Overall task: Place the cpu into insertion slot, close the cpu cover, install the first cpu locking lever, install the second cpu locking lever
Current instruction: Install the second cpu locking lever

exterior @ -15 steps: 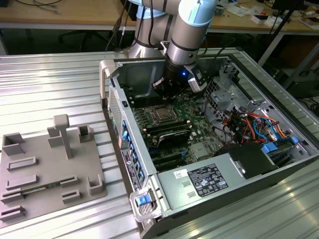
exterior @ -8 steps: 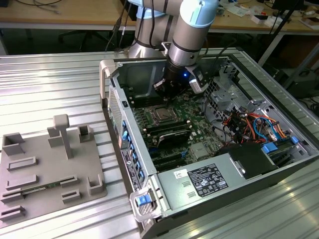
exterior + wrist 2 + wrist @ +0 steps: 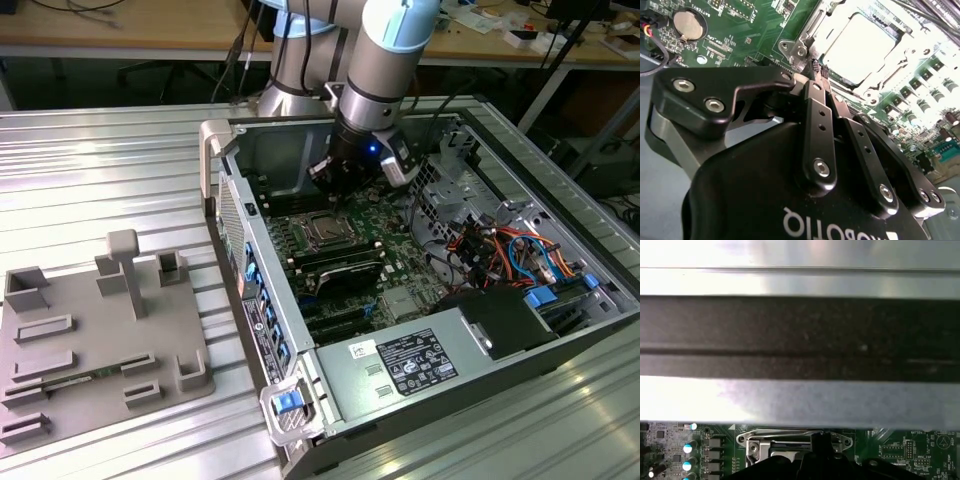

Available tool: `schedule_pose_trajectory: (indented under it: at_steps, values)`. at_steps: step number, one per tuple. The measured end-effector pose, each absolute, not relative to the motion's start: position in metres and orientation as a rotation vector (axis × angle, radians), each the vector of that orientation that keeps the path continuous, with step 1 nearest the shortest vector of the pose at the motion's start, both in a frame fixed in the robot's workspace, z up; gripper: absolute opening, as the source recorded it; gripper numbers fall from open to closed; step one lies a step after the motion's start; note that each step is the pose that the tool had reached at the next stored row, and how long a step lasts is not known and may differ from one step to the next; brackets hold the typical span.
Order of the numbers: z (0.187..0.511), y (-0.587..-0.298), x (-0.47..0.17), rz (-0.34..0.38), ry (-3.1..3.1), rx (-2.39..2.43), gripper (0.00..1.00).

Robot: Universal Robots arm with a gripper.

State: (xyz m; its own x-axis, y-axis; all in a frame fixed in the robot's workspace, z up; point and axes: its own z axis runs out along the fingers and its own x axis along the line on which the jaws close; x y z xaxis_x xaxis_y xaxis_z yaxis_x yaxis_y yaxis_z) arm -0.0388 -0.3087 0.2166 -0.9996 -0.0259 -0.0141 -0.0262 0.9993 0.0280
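Two fingertips of my gripper are pressed together, holding nothing, just beside the cpu cover. That cover lies flat over the cpu in the insertion slot. I judge the cpu light, stiff and fragile, best handled by its edges. My wrist points steeply down into the case.

Cpu in insertion slot
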Motion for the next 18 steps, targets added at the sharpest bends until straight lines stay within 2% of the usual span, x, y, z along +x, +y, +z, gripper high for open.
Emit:
schedule_pose_trajectory:
  at_steps: [6, 13, 18]
  values:
    - [0.226, -0.311, -0.039, 0.044, 3.127, -0.041, 0.11]
    - [0.227, -0.340, -0.038, 0.044, 3.130, -0.041, 0.11]
    - [0.227, -0.345, -0.028, 0.044, 3.137, -0.041, 0.11]
